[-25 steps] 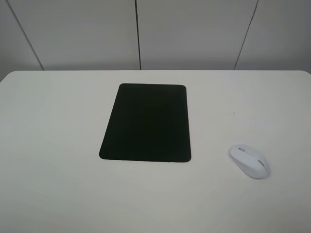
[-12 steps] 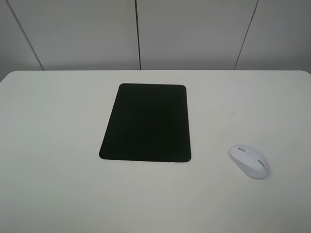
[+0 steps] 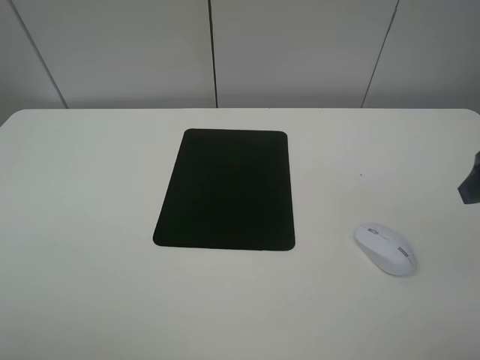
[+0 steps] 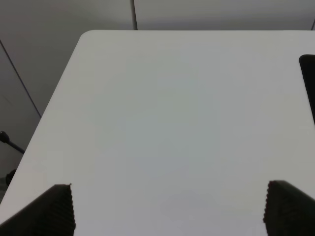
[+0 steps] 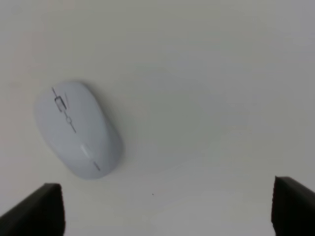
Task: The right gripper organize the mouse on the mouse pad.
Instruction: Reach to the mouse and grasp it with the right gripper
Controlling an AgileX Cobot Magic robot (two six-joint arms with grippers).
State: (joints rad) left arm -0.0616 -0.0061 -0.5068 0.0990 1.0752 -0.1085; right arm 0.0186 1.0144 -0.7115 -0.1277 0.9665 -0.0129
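The white mouse (image 3: 385,249) lies on the white table, to the right of the black mouse pad (image 3: 226,189) and apart from it. The pad is bare. A dark bit of my right gripper (image 3: 470,184) shows at the right edge of the exterior view, beyond and to the right of the mouse. In the right wrist view the mouse (image 5: 77,129) lies off to one side of the open, empty right gripper (image 5: 167,211). My left gripper (image 4: 167,211) is open and empty over bare table, with the pad's edge (image 4: 309,78) at the side of that view.
The white table (image 3: 90,225) has rounded corners, and its back edge meets a grey panelled wall (image 3: 300,52). A tiny dark speck (image 3: 361,175) lies on the table between the pad and the right edge.
A dark part of my right gripper has come into the exterior view at the right edge. The mouse and the pad have not moved.
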